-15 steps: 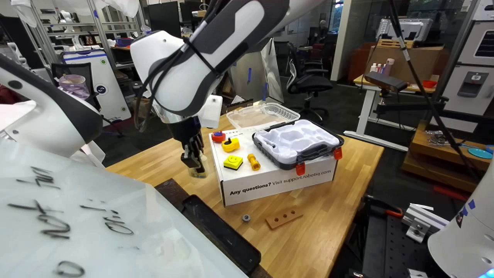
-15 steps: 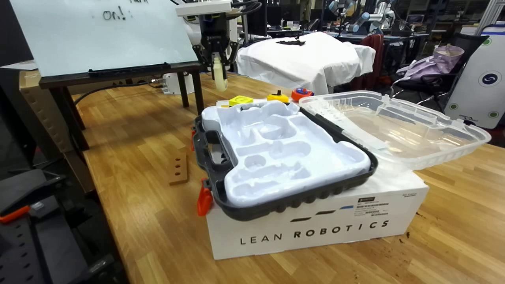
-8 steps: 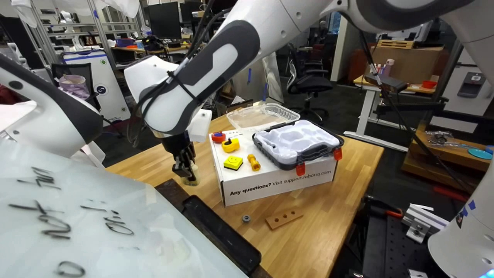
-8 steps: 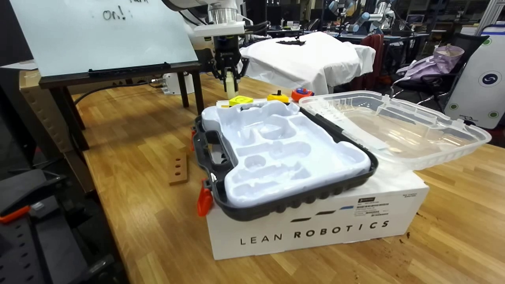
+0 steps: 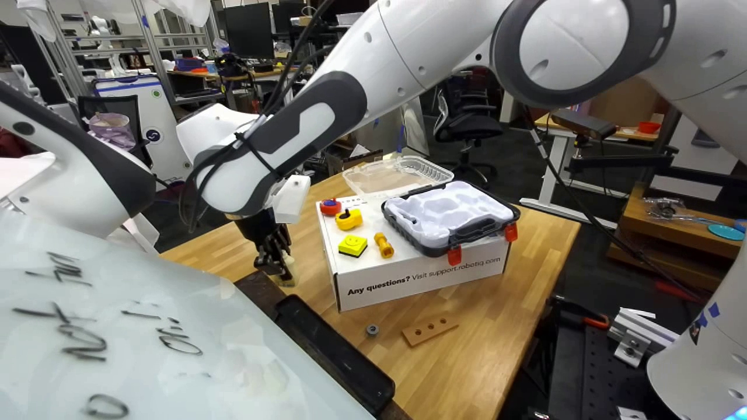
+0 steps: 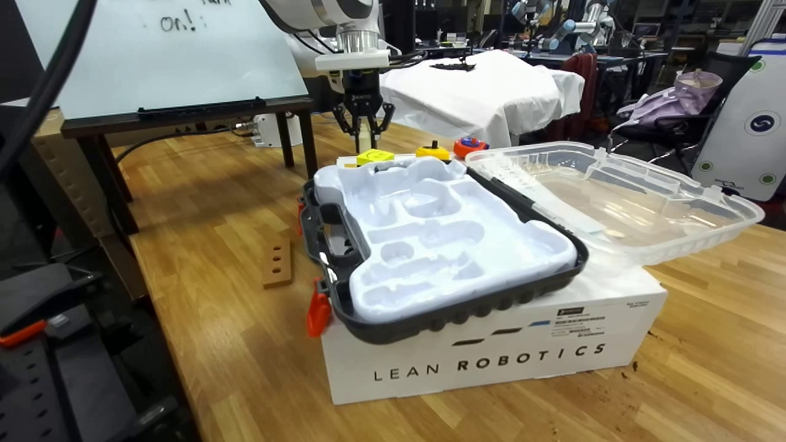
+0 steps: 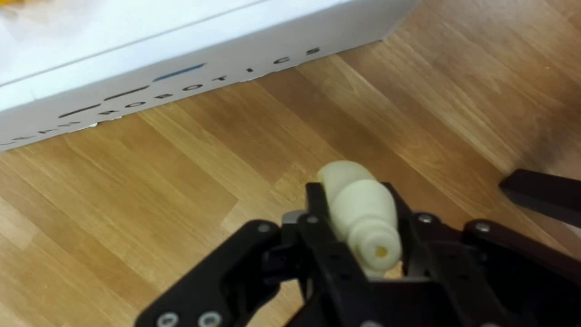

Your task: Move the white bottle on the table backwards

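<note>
Now end effector [image 7: 352,194] pinches white bottle [image 7: 363,206] from both sides, maybe so it won't slip going back.

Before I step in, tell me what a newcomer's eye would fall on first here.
First, probably the big white-and-grey robot arm spanning the upper part of an exterior view. Next, likely the open case with its moulded white insert, on top of the white box in both exterior views. In the wrist view, the white bottle stands out below and right of centre, clasped in the pincer.
</note>
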